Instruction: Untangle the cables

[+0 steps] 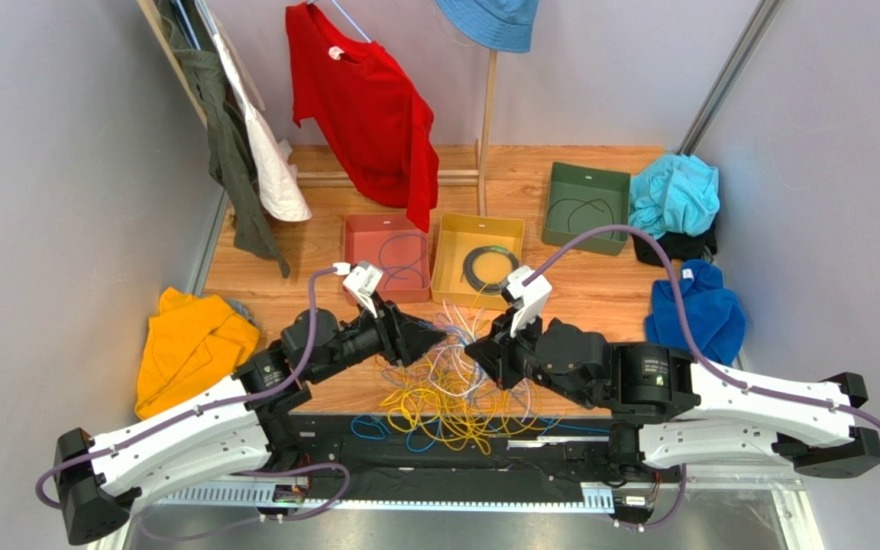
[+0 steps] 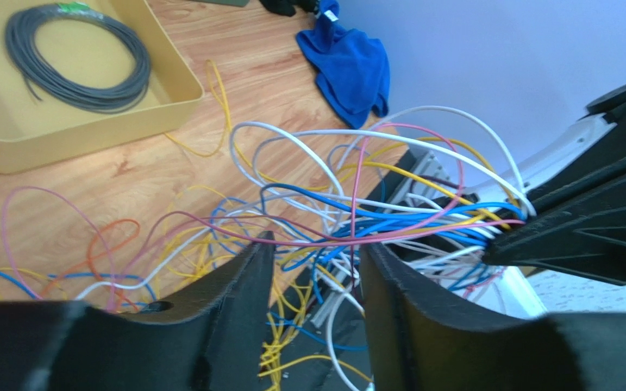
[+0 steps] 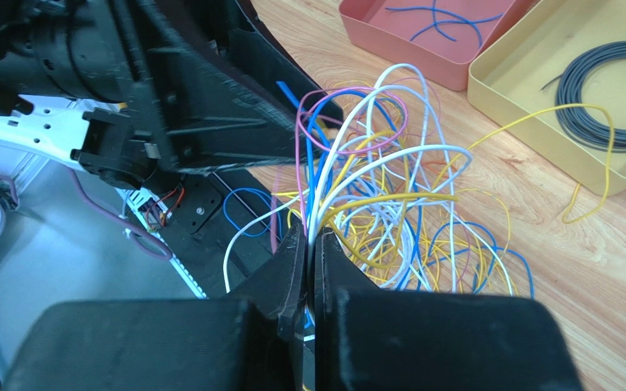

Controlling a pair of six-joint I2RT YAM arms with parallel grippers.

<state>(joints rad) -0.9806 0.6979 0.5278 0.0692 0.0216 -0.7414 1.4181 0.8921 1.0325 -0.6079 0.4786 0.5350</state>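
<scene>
A pale wooden table [image 1: 594, 292] stretches away beyond the left pincer [image 1: 439, 340] and the right pincer [image 1: 477, 351] to a plain grey-lilac back wall [image 1: 617, 69]. Matching walls close in on both sides. Far behind the left pincer stands a wooden clothes rack [image 1: 487, 115]. Behind the right pincer a metal rail [image 1: 732, 69] slants up the corner. The light is soft and even.

Thin yellow, white, blue and pink cables [image 1: 447, 401] lie in a tangled heap on the wooden table [image 1: 594, 300], some strands raised.
</scene>
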